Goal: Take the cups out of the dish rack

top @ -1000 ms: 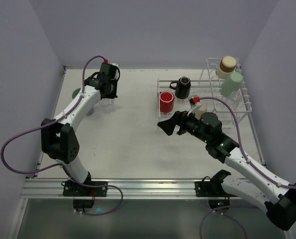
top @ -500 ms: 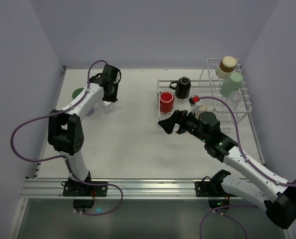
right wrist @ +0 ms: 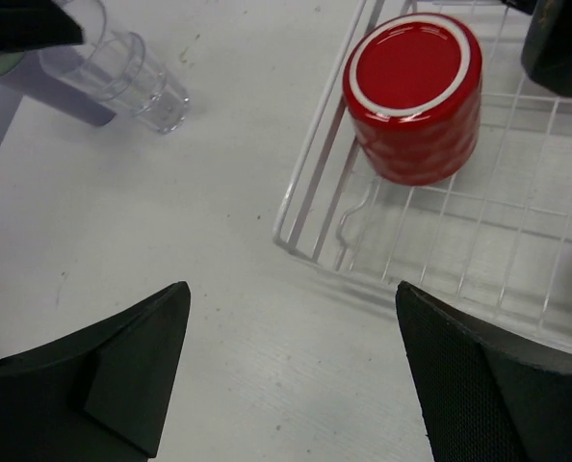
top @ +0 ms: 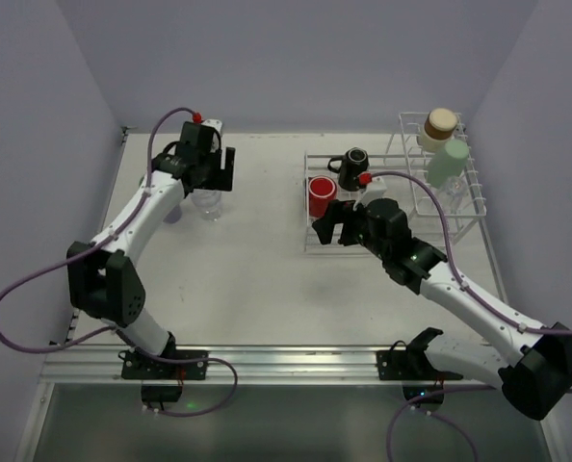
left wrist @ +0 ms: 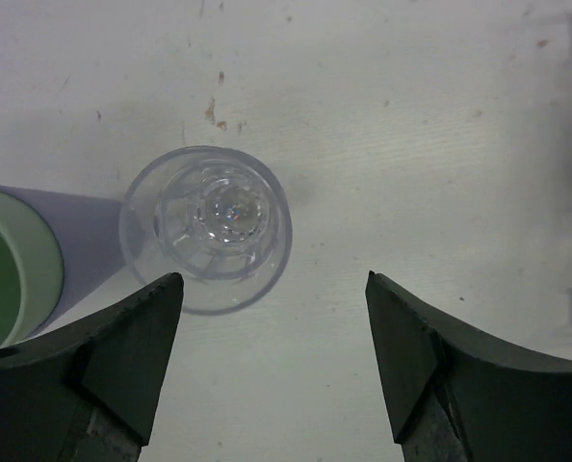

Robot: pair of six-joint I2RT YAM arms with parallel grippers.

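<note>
**Two cups out, the rest in the rack**

The clear glass (left wrist: 206,226) stands on the desk just beside the lavender tumbler (left wrist: 7,269) with its green inside. In the white wire dish rack (right wrist: 305,171), the red mug (right wrist: 413,96) sits bottom up in the low basket near the black mug (top: 353,169). The tan-brown cup (top: 440,123) and pale green cup (top: 447,162) rest in the taller slotted part.

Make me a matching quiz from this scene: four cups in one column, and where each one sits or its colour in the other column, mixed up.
Column one:
1. clear glass
2. red mug
3. tan-brown cup
4. lavender tumbler

Column two:
A. in the tall slotted part of the dish rack
B. green inside
C. on the table, under the open left gripper
D. in the rack's low basket

Pairs: 1-C, 2-D, 3-A, 4-B
</note>
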